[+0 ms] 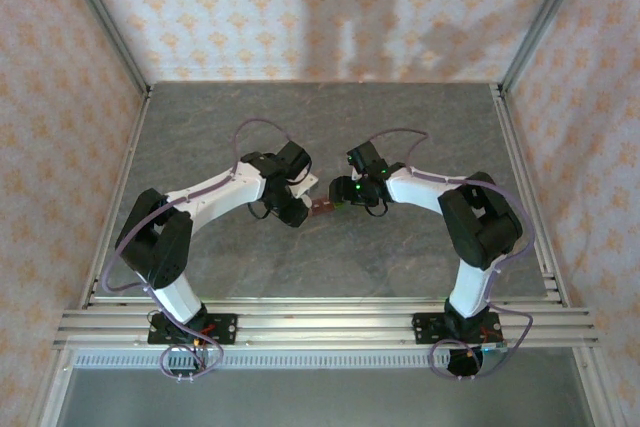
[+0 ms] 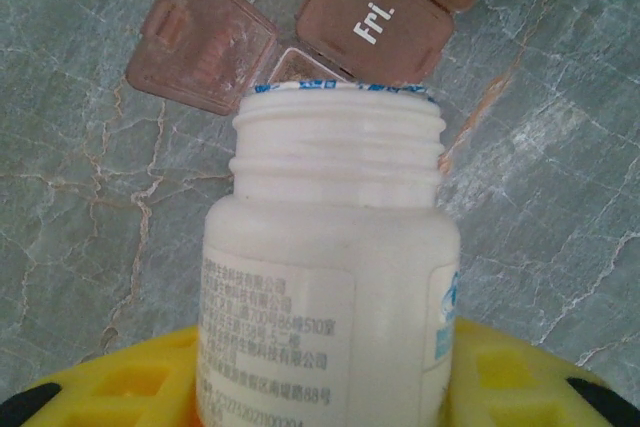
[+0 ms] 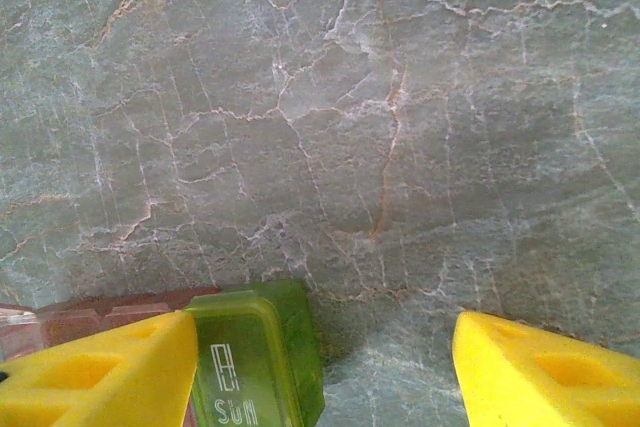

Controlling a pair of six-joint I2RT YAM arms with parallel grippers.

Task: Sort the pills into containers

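My left gripper point(image 2: 325, 379) is shut on a white bottle point(image 2: 335, 247) without a cap. The bottle's mouth points at the containers point(image 2: 375, 22), a brownish-red strip on the table. One lid point(image 2: 200, 37) stands open beside the shut lid marked "Fri.", and the bottle's rim hangs just over the open compartment point(image 2: 300, 65). The pills are hidden. My right gripper point(image 3: 325, 362) is open at the strip's green end point(image 3: 255, 357), marked "Sun". Its left finger point(image 3: 100, 377) touches that end; the right finger point(image 3: 545, 372) stands far off. From above, the containers point(image 1: 325, 209) lie between both grippers.
The grey marbled table point(image 1: 320, 127) stretches bare behind the arms. Patterned walls point(image 1: 300, 7) close it in on three sides, and a metal rail point(image 1: 320, 322) runs along the near edge.
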